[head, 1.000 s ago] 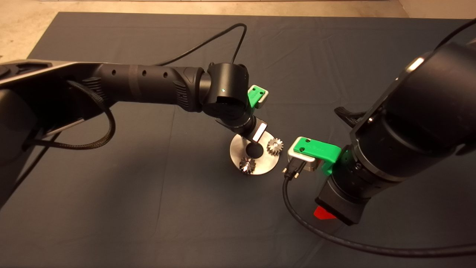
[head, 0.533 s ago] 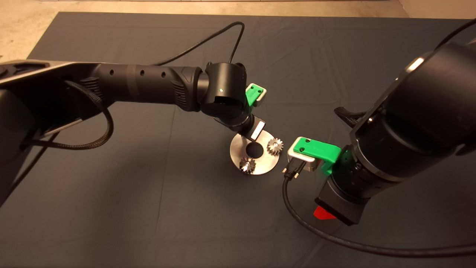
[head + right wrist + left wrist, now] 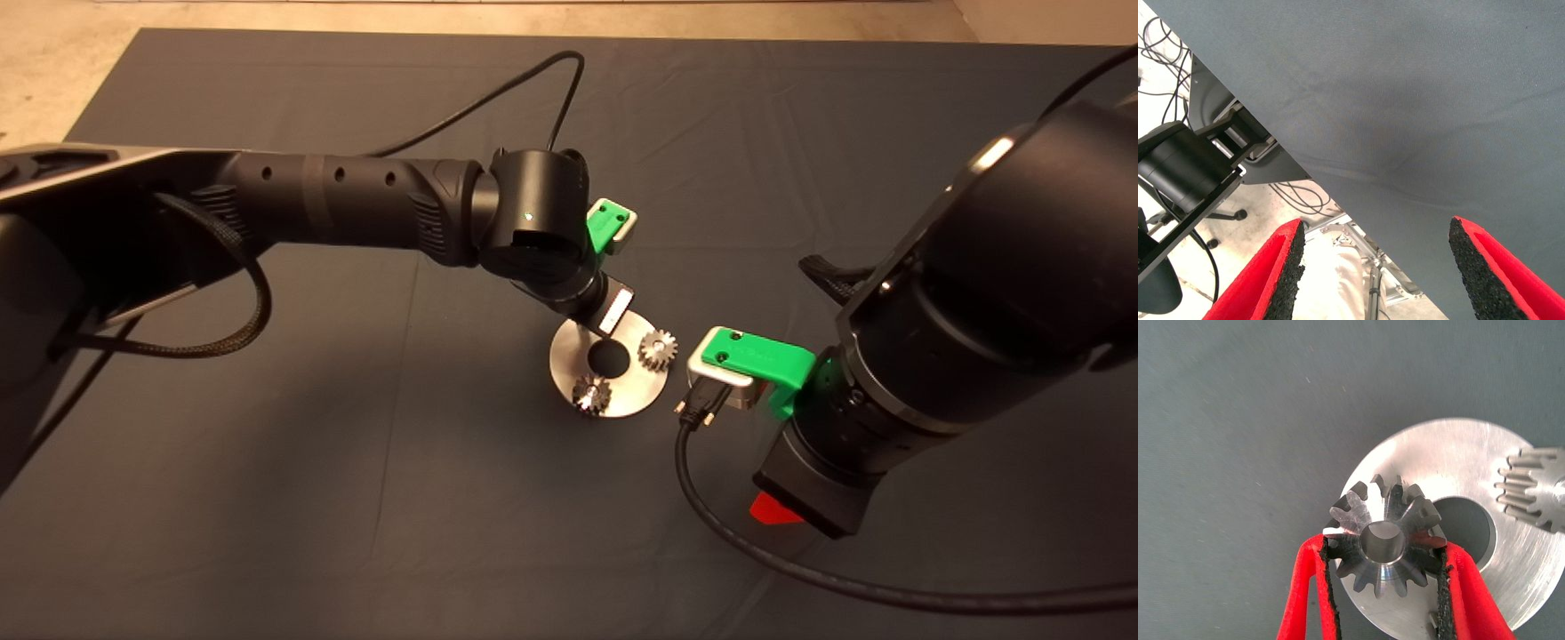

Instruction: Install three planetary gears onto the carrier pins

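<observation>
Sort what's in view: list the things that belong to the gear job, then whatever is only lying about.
Job:
- planetary gear gripped in the left claw, above the carrier plate
- two seated gears
- carrier plate

Not part of it:
- dark mat
- black cable hanging from the right arm
- right claw, open, parked beside the plate, holding nothing

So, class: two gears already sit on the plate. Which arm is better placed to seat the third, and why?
Left. The left gripper is shut on the third gear directly above the carrier plate; the right gripper is open, holding nothing, off to the side.
</observation>
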`<action>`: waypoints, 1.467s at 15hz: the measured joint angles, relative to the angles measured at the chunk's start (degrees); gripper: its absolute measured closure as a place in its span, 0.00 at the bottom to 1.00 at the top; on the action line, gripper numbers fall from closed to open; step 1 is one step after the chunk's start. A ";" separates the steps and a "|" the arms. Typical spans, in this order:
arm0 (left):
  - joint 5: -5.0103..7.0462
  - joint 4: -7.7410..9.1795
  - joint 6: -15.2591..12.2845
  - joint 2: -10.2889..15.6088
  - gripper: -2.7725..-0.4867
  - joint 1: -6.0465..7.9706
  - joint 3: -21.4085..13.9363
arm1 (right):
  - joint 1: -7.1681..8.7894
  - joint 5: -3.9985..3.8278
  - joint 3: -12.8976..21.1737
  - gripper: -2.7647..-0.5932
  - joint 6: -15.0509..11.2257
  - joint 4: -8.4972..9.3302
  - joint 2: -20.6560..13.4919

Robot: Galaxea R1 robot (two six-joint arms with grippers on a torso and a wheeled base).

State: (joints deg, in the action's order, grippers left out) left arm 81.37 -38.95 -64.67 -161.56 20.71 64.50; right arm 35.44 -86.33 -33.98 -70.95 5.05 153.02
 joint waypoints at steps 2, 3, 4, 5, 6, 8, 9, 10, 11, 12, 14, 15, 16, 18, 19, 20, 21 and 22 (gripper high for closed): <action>0.18 -0.18 0.02 -0.02 0.97 -0.86 0.00 | 0.00 -0.02 0.00 0.54 0.00 -0.02 -0.02; 0.11 -0.29 0.02 0.00 0.97 -0.86 0.00 | 0.02 0.06 0.00 0.54 0.00 -0.02 0.00; 0.11 -0.36 0.02 0.01 0.97 -0.86 0.00 | 0.02 0.06 0.00 0.54 0.00 -0.02 0.01; 0.21 -0.40 0.02 0.01 0.97 -0.86 0.00 | 0.02 0.04 0.00 0.54 0.00 -0.02 -0.02; 0.18 -0.41 0.02 0.01 0.97 -0.86 0.00 | 0.02 0.04 0.00 0.54 0.00 -0.01 0.01; -0.06 -0.46 0.02 0.17 0.97 -0.86 0.00 | 0.02 0.05 0.00 0.54 0.00 0.00 0.00; -0.12 -0.63 0.04 0.44 0.97 -0.87 0.00 | 0.02 0.06 0.00 0.54 0.00 -0.02 0.01; -0.32 -0.83 0.40 0.62 0.97 -0.90 0.02 | 0.00 0.04 0.00 0.54 0.00 -0.02 0.01; -0.28 -1.01 0.95 0.89 0.97 -0.95 0.07 | 0.02 0.06 0.02 0.54 0.00 -0.02 0.01; -0.30 -1.23 1.80 1.08 0.97 -1.08 0.20 | 0.02 0.04 0.00 0.54 0.00 -0.02 0.01; -0.23 -1.21 2.03 1.11 0.97 -1.08 0.40 | 0.02 0.09 0.00 0.54 0.00 -0.02 0.01; -0.20 -1.21 2.03 1.11 0.97 -1.06 0.41 | 0.02 0.06 0.00 0.54 0.00 -0.02 0.01; -0.15 -1.21 2.00 1.08 0.97 -1.06 0.41 | 0.02 0.06 0.00 0.54 0.00 -0.02 0.01; -0.17 -1.21 2.00 1.06 0.97 -1.07 0.41 | 0.02 0.09 0.00 0.54 0.01 -0.02 0.01; -0.10 -1.21 1.98 1.01 0.97 -1.06 0.41 | 0.02 0.07 0.00 0.54 0.00 -0.02 0.00; 0.11 -1.23 1.97 0.83 0.97 -1.06 0.41 | 0.02 0.09 0.00 0.54 0.00 -0.02 0.01; 0.11 -1.27 1.87 0.57 0.97 -1.08 0.55 | 0.02 0.09 0.00 0.54 0.00 -0.02 0.01; -0.04 -1.34 1.81 0.34 0.97 -1.12 0.66 | 0.02 0.10 0.00 0.54 0.00 -0.02 0.01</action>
State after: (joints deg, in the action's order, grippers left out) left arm 81.33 -40.29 -62.86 -161.22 19.59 65.16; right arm 35.46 -86.24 -33.98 -70.95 5.03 153.03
